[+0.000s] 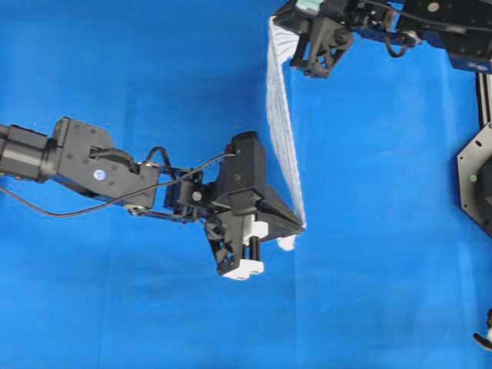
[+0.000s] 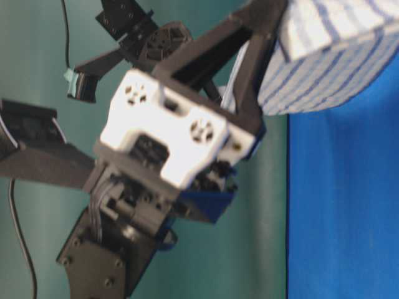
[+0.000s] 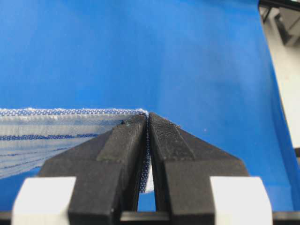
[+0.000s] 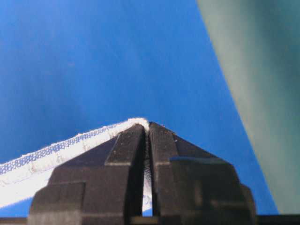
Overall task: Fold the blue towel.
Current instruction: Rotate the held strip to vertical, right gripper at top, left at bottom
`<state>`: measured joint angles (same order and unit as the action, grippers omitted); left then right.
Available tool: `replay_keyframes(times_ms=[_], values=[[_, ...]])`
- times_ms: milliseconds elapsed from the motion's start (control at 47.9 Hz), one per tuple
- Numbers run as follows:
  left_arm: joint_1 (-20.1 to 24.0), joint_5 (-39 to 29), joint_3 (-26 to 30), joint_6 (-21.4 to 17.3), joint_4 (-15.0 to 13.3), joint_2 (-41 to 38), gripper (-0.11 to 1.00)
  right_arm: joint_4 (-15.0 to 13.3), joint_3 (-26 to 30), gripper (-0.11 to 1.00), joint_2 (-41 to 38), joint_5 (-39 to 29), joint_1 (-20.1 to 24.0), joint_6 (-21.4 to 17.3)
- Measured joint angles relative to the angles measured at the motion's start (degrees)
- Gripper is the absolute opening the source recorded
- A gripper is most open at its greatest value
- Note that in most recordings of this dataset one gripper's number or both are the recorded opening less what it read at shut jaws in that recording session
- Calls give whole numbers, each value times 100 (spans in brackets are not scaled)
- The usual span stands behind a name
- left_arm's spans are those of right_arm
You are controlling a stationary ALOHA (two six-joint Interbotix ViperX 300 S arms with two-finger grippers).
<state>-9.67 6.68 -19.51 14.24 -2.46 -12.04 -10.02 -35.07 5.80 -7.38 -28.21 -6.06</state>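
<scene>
While both grippers, left (image 1: 301,225) and right (image 1: 280,48), are pinching opposite corners, the towel (image 1: 281,127) is hanging edge-up, stretching lengthwise between them.

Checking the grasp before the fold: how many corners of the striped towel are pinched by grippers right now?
2. The left gripper pinches one corner of the blue towel at lower centre of the overhead view; the right gripper pinches another at the top. The other corners hang below, hidden.
</scene>
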Motion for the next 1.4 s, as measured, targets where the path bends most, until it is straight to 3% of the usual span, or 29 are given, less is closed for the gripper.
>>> replay_keyframes(times_ms=[397, 626, 1023, 1399], values=[[0, 9, 202, -9, -9, -185, 1, -44, -387, 2, 439, -53, -185, 0], [0, 229, -26, 0, -9, -185, 1, -114, -334, 2, 325, -62, -185, 0], [0, 1266, -1063, 272, -88, 123, 1, -123, 431, 2, -642, -70, -149, 9], [-35, 1406, -1494, 290, -149, 264, 1, -123, 1090, 2, -1415, -70, 18, 26]])
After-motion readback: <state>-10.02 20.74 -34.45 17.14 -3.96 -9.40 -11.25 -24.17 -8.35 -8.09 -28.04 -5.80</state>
